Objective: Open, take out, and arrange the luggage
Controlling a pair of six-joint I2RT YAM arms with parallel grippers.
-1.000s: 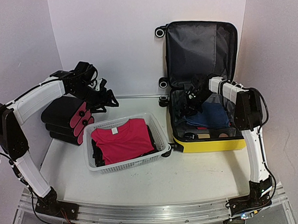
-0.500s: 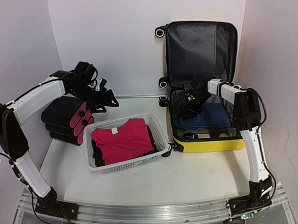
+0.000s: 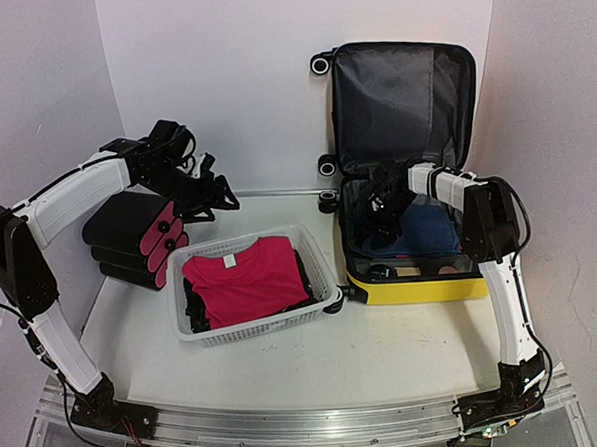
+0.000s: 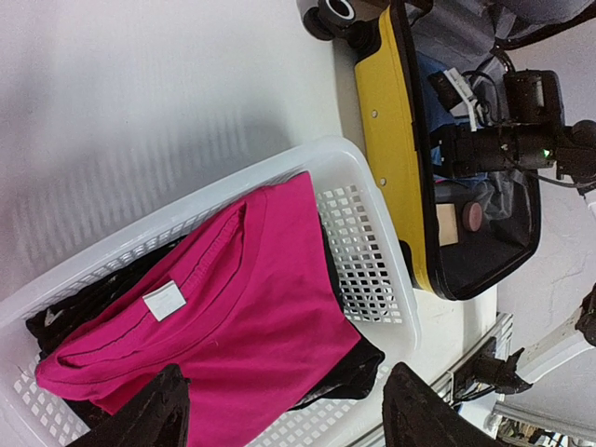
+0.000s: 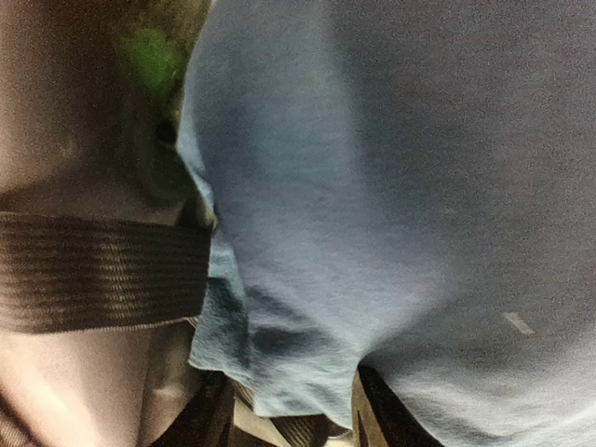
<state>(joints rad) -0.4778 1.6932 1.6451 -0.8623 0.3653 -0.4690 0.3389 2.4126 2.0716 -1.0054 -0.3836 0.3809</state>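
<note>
The luggage (image 3: 422, 289) is a yellow hard-shell suitcase lying open at the right, its grey-lined lid (image 3: 402, 98) upright against the back wall. A blue garment (image 3: 426, 233) lies in its lower half. My right gripper (image 3: 383, 205) reaches down into the case at the garment's left edge. In the right wrist view the blue garment (image 5: 372, 186) fills the middle and right of the frame, and my right gripper (image 5: 293, 419) stands open with the cloth's edge hanging between its fingers. My left gripper (image 3: 213, 198) hovers open and empty behind the basket, its fingertips (image 4: 158, 414) wide apart.
A white mesh basket (image 3: 324, 274) at the centre holds a pink shirt (image 3: 243, 276) over dark clothes. Black cases with pink round ends (image 3: 139, 237) are stacked at the left. A black strap (image 5: 93, 270) crosses the suitcase lining. Small items lie along the case's front (image 3: 421, 269).
The right gripper's fingers have spread apart and it has moved slightly lower inside the suitcase. The left arm has not moved.
</note>
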